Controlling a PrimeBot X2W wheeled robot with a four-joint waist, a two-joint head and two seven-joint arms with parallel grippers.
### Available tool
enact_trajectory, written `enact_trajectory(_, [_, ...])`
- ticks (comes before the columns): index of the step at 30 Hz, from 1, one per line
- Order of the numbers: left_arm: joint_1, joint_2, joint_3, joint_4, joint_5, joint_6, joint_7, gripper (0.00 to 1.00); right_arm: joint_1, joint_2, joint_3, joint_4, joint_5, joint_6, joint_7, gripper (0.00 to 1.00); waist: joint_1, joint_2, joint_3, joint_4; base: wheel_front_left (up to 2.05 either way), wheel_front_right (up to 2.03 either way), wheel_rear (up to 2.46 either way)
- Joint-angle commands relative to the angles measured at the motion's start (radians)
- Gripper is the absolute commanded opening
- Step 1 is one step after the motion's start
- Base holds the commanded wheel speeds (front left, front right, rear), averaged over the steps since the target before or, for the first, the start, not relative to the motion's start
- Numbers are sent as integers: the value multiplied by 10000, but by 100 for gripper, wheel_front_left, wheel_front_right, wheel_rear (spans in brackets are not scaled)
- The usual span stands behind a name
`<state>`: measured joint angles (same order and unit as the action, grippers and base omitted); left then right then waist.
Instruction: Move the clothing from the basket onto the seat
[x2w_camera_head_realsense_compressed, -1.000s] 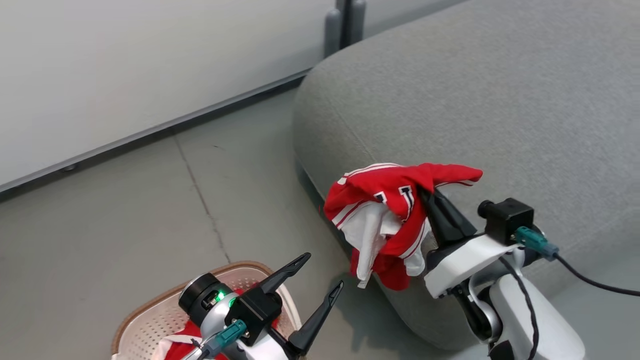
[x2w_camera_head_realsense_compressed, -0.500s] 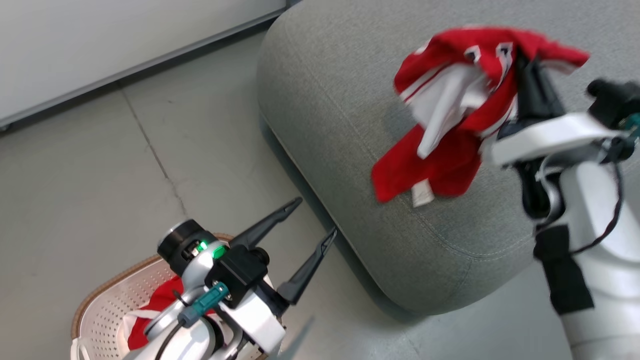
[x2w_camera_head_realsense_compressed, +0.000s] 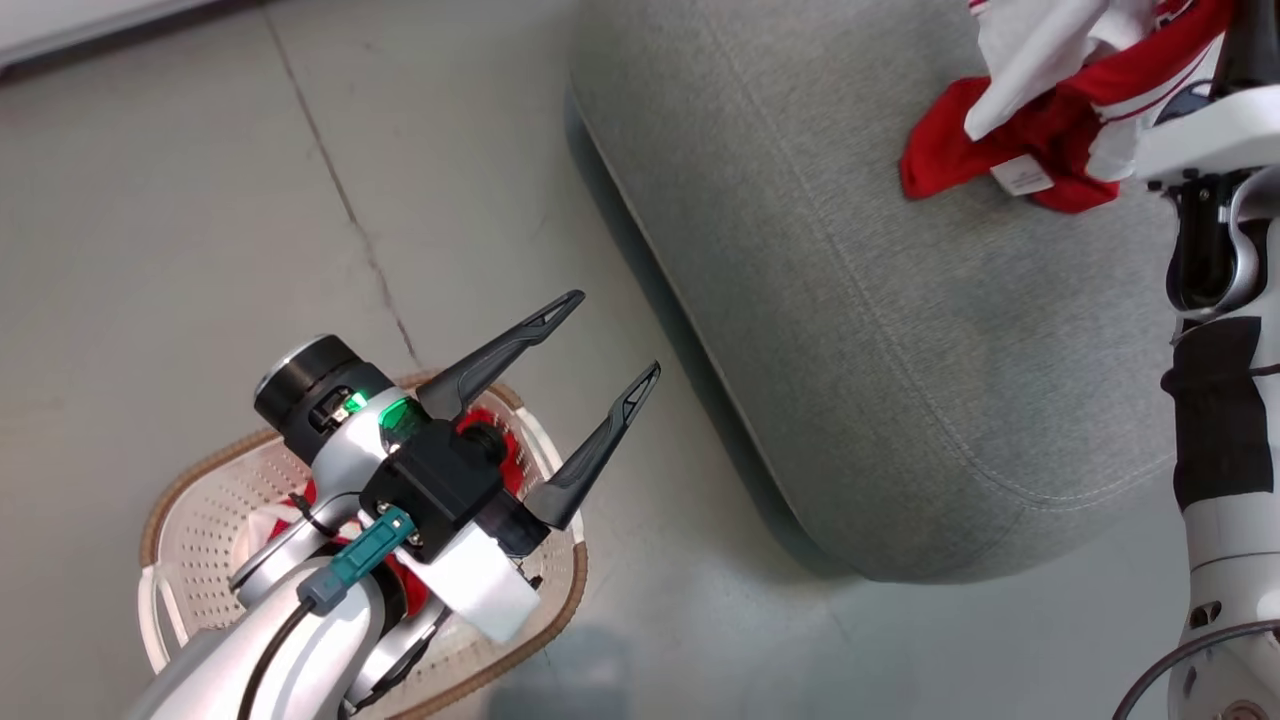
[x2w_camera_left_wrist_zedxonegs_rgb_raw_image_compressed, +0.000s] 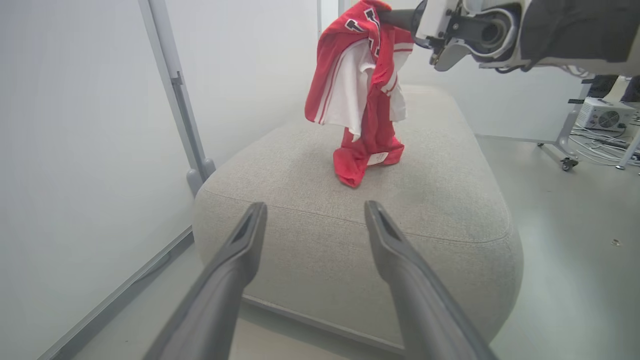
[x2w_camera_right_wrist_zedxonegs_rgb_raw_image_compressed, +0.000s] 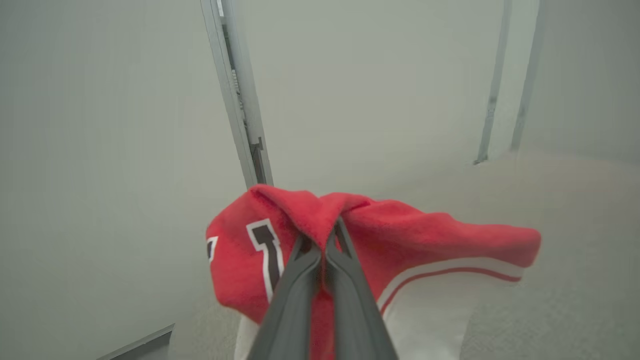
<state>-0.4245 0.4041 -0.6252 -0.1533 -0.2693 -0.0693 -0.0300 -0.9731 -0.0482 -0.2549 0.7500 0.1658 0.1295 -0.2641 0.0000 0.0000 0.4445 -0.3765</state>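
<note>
The right gripper (x2w_camera_right_wrist_zedxonegs_rgb_raw_image_compressed: 327, 235) is pinched tight on a red garment (x2w_camera_left_wrist_zedxonegs_rgb_raw_image_compressed: 357, 85) whose lower end rests on the seat (x2w_camera_left_wrist_zedxonegs_rgb_raw_image_compressed: 310, 210). The left gripper (x2w_camera_head_realsense_compressed: 618, 332) hangs spread wide, empty, above the basket (x2w_camera_head_realsense_compressed: 165, 495) holding more clothing (x2w_camera_head_realsense_compressed: 510, 465).

The garment (x2w_camera_left_wrist_zedxonegs_rgb_raw_image_compressed: 360, 85) is red with white panels, thin white stripes and dark lettering edged in white. The seat (x2w_camera_left_wrist_zedxonegs_rgb_raw_image_compressed: 320, 200) is plain grey weave with stitched seams. The basket (x2w_camera_head_realsense_compressed: 200, 520) is white, dotted with holes, with a brown woven-look rim; the clothing (x2w_camera_head_realsense_compressed: 508, 460) in it is red and white. The left gripper (x2w_camera_head_realsense_compressed: 617, 332) has black fingers, a white body and a green light. The floor (x2w_camera_head_realsense_compressed: 200, 200) is pale grey.
</note>
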Motion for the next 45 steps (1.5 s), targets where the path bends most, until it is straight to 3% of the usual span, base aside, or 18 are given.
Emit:
enact_trajectory(1, [-206, 140, 68, -81, 91, -70, 35, 100, 21, -50, -200, 331, -133, 22, -13, 0, 0, 0, 525, 143, 0, 0, 0])
enact_trajectory(6, [-294, 405, 79, -301, 102, -117, 183, 100, 189, -65, -215, 1410, 133, 20, -13, 0, 0, 0, 1019, 45, 0, 0, 0])
enact_trajectory(7, [-300, 442, 69, -331, 89, -116, 200, 100, 215, -62, -146, 1537, 286, 20, -14, 20, 0, 0, 1063, 19, 0, 0, 0])
enact_trajectory(8, [-296, 474, 62, -350, 78, -131, 222, 100, 267, -63, -108, 1604, 379, 20, -12, 94, 0, 0, 1083, -13, 0, 0, 0])
enact_trajectory(9, [-290, 512, 61, -364, 71, -139, 249, 100, 332, -67, -101, 1626, 405, 20, -14, 100, 0, 0, 1091, -47, 0, 0, 0])
enact_trajectory(16, [-24, 497, 57, -114, -95, -11, 97, 100, 1046, -54, -260, 1582, 247, 20, -14, 100, 0, 0, 504, -208, 0, 0, 0])
enact_trajectory(27, [737, -35, 234, 629, -639, 638, -521, 100, 2805, -52, 219, 71, 175, 20, -14, 100, 0, 0, -962, 120, 0, 0, 0])
enact_trajectory(33, [1322, -390, 393, 1158, -995, 1062, -913, 100, 4056, -52, 1116, -1222, 347, 22, -15, 100, 0, 0, -1853, 784, 0, 0, 0])
enact_trajectory(45, [1878, -829, 907, 2137, -1580, 1649, -1636, 100, 6020, -64, 2057, -3396, 438, 22, 174, 100, 0, 0, -3022, 2822, 0, 0, 0])
